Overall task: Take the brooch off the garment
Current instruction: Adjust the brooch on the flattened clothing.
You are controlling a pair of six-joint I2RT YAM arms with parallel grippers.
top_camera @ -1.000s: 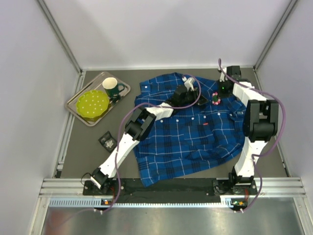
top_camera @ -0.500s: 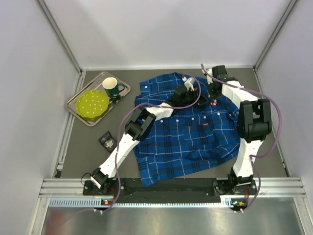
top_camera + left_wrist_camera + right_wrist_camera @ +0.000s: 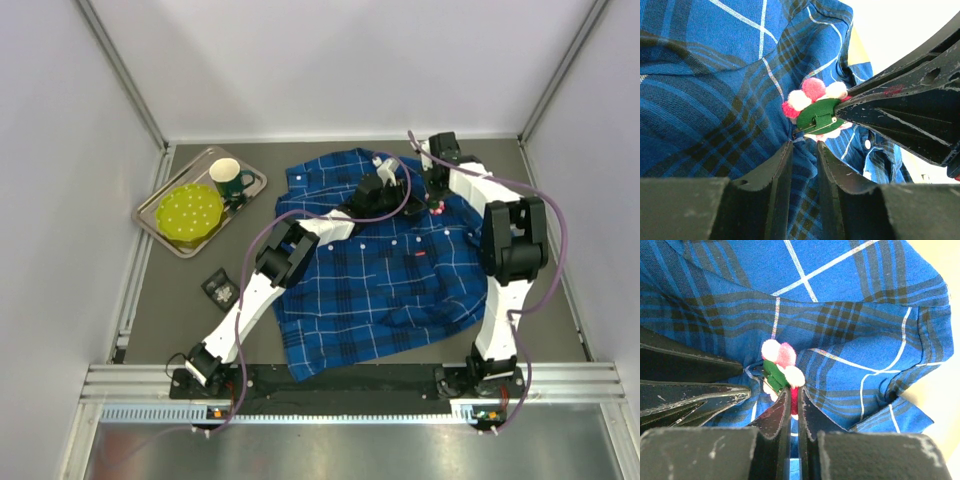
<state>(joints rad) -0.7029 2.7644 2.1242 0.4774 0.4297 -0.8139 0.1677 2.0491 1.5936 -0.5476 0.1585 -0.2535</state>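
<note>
The blue and navy plaid shirt [image 3: 385, 270] lies spread on the dark table. The brooch [image 3: 437, 206], a green disc ringed with pink and white pompoms, is pinned near the shirt's upper right. In the left wrist view my left gripper [image 3: 804, 146] is shut on a fold of shirt fabric right below the brooch [image 3: 816, 111]. In the right wrist view my right gripper [image 3: 795, 396] is shut on the brooch's [image 3: 781, 368] lower edge, with the left fingers [image 3: 695, 395] close beside it. In the top view both grippers meet at the brooch.
A metal tray [image 3: 251, 184] at the back left holds a green mug [image 3: 229, 180] and a yellow-green plate [image 3: 190, 213]. A small black box [image 3: 219, 289] lies left of the shirt. White walls enclose the table on three sides.
My right arm has edged left to the brooch and closed on it. My left arm has stayed in place on the fabric.
</note>
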